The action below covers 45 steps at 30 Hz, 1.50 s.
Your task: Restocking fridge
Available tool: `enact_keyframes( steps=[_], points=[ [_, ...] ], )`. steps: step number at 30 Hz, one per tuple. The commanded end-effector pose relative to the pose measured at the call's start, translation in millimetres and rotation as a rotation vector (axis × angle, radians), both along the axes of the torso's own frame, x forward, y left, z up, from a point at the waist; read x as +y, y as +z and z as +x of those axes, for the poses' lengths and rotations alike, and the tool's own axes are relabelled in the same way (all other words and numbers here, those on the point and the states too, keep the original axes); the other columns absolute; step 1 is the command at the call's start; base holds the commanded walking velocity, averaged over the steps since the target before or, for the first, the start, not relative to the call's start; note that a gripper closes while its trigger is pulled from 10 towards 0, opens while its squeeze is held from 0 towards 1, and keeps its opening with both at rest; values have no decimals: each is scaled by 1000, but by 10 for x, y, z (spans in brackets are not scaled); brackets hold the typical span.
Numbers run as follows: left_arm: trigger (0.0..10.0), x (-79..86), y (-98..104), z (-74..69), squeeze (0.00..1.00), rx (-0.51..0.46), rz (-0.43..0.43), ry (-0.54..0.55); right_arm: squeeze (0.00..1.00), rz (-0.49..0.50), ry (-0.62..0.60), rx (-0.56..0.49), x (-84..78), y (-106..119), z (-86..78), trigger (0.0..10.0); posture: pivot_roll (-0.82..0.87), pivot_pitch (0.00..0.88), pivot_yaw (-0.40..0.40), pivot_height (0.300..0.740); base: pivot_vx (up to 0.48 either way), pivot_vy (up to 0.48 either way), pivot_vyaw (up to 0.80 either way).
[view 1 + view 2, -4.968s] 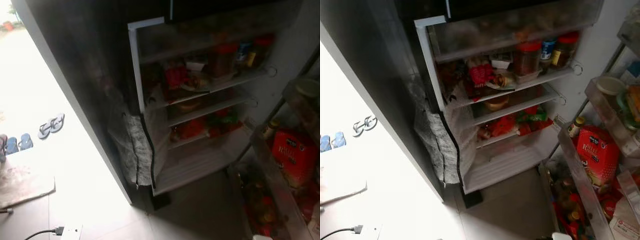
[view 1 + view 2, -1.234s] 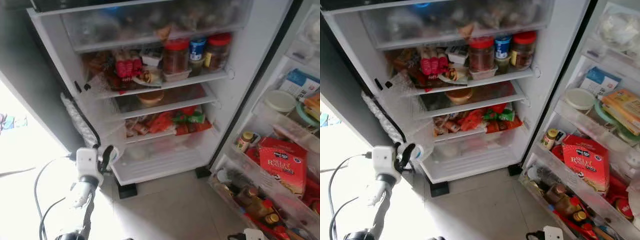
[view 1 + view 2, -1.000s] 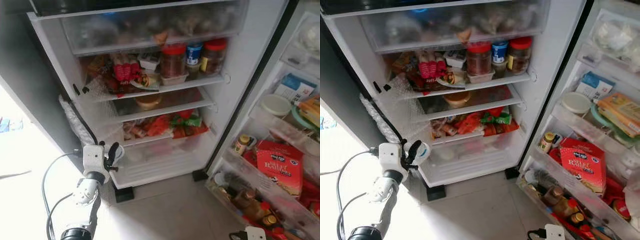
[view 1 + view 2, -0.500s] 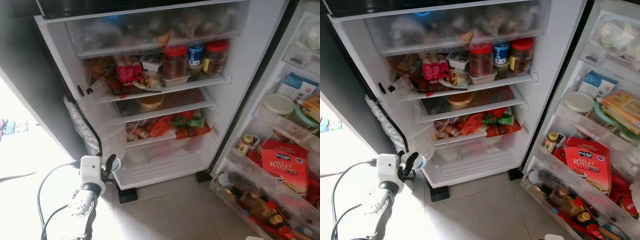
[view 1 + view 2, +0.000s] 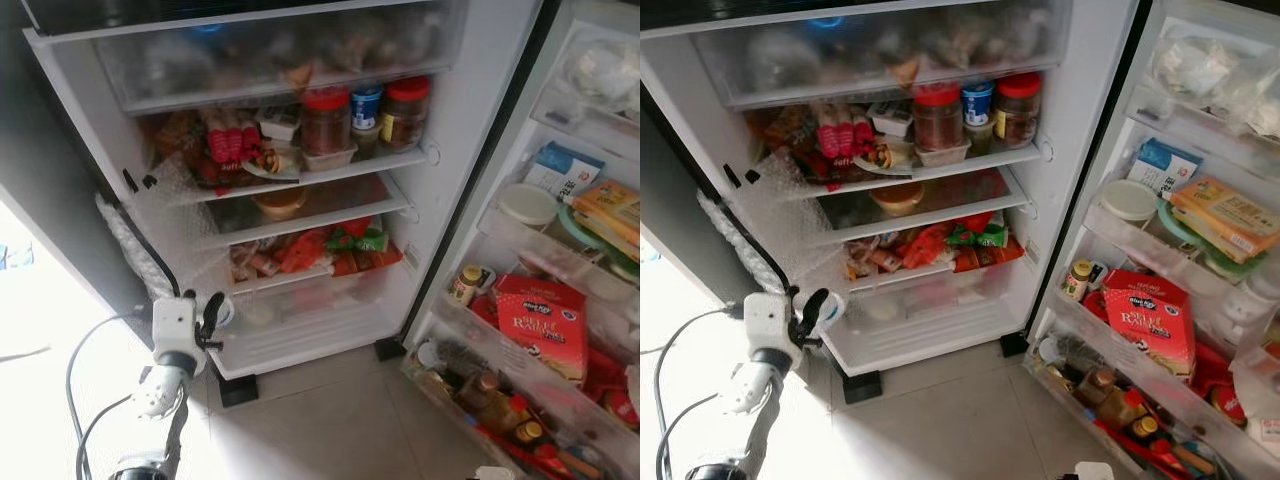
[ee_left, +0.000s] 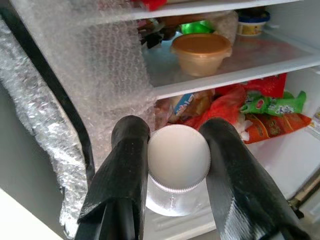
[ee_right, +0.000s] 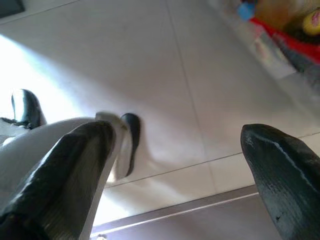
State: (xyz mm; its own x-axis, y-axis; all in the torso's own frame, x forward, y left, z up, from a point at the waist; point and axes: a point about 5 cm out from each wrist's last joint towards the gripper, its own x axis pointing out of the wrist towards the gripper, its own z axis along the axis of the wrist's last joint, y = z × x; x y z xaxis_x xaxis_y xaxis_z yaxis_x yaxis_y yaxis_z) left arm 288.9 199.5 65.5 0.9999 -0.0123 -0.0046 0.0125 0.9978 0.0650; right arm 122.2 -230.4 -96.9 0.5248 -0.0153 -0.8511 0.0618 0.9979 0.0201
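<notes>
Holding a small bottle by its cap, the left end effector is raised at the lower left corner of the open fridge, level with the bottom drawer. Both black fingers press against the sides of the white cap, one on each side, so the bottle hangs cap-toward-camera with its body pointing into the fridge. This grip appears chosen to let the bottle go in base first.

The bottle has a round, matte white screw cap with a ribbed lower edge; the body below it looks clear or pale, and its contents cannot be made out. It is not yet on any shelf: it sits in front of the bubble wrap that drapes the left inner wall and door seal.

Behind it, the glass shelf carries a tan lidded tub; the shelf beneath holds red and green packets, closely packed. Jars with red lids stand on the upper shelf. The open door on the right holds a red box and bottles.

The right end effector hangs idle over the tiled floor, fingers spread wide and holding nothing.

Judgement: the bottle is in approach, placement pending; the lower drawer area offers the most free room.
</notes>
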Motion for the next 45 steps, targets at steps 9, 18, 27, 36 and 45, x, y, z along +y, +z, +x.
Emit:
enact_keyframes(
  steps=[9,18,27,36,45],
  points=[
    [10000,-240,80,248,0,-12,-33,-35,0,-20,-53,-24,-121,51,76,10000,-75,50,-22,740,0,-279,0],
    [10000,-262,23,190,0,-12,-56,-18,0,-23,-53,-2,-125,35,32,10000,-50,81,-35,740,0,-160,0],
    [10000,-83,50,127,0,-31,-39,33,0,-12,-8,6,-81,15,-12,10000,-4,112,-29,740,0,0,244],
    [10000,11,72,5,0,-41,-25,60,0,22,15,26,-44,-20,-123,10000,34,139,-29,740,0,0,601],
    [10000,-95,90,3,0,-41,-56,25,0,23,11,32,-61,-30,-192,10000,13,149,-24,740,0,0,0]
  ],
)
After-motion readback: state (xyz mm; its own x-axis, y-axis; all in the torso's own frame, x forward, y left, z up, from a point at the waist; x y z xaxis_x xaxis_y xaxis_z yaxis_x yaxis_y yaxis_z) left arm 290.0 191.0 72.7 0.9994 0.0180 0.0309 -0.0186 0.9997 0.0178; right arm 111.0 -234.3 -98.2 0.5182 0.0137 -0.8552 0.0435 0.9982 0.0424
